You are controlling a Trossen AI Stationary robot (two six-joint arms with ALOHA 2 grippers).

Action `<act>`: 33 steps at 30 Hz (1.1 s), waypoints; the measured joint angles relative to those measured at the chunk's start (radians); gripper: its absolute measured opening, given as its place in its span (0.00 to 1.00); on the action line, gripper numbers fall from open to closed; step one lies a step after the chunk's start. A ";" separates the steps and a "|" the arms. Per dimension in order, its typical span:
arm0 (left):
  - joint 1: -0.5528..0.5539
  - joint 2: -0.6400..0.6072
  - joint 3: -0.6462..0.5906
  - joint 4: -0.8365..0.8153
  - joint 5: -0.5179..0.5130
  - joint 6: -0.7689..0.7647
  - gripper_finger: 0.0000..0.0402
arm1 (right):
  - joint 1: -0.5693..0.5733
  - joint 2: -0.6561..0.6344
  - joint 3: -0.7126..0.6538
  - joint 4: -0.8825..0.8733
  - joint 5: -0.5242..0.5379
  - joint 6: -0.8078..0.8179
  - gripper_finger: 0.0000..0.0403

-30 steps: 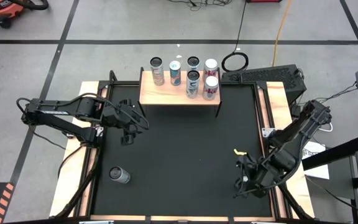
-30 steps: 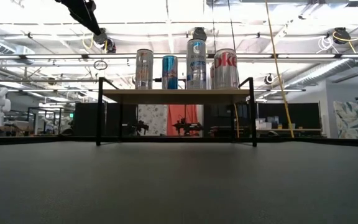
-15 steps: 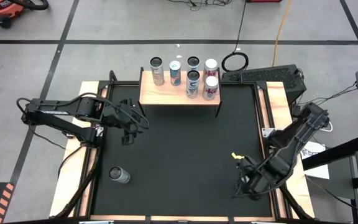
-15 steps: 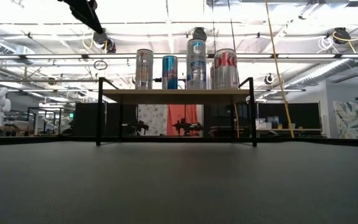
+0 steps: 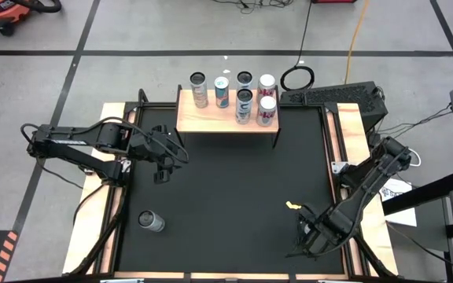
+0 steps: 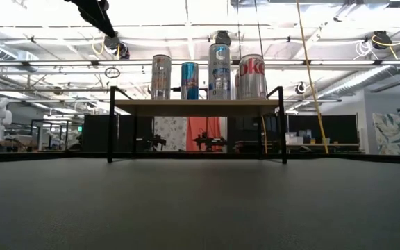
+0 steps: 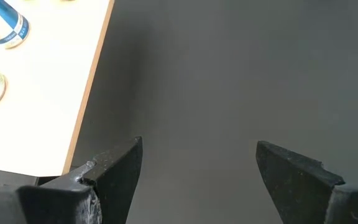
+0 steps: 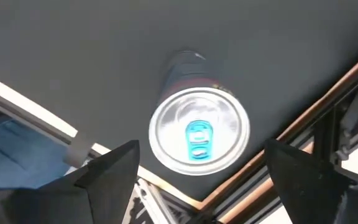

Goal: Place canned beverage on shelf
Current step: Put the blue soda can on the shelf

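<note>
Jaws on both arms are seen wide open, nothing held.

Change over the last second: the right arm (image 5: 366, 187) has been swung nearer and slightly left along the right side of the tabletop (image 5: 234, 204), and its jaws have ended up close to the near right corner. The left arm (image 5: 93, 141) has not been moved. Its jaws are parked over the far left part of the tabletop, just near of the shelf's left end.

The shelf (image 5: 211, 119) at the far edge is already loaded with six cans (image 5: 244, 106). Open board is left along its near left portion.

Two loose cans are left on the tabletop, one near the near right corner and one near left, close to the left wooden strip. Only the near left one is well apart from both sets of jaws. Upright or lying cannot be told from above. In the right wrist view a can lid with a blue tab (image 8: 197, 134) is framed between the right jaws, the other can, standing right below them.

Reading: a pick has not been started. The right arm's shift looks like lining up on the can below it or repositioning, not a grasp. The right arm is judged better placed for the pick, as its jaws are over a can. Only a move down would be needed from the right.
</note>
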State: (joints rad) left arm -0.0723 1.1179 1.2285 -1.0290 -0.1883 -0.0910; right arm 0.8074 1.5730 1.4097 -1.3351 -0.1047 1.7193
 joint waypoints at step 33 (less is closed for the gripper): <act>0.000 0.000 0.000 0.035 0.000 0.003 0.79 | -0.023 0.095 0.001 0.019 -0.034 -0.056 0.54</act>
State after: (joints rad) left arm -0.0727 1.1179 1.2282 -0.9936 -0.1883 -0.0883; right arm 0.7845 1.6679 1.4109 -1.3158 -0.1383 1.6633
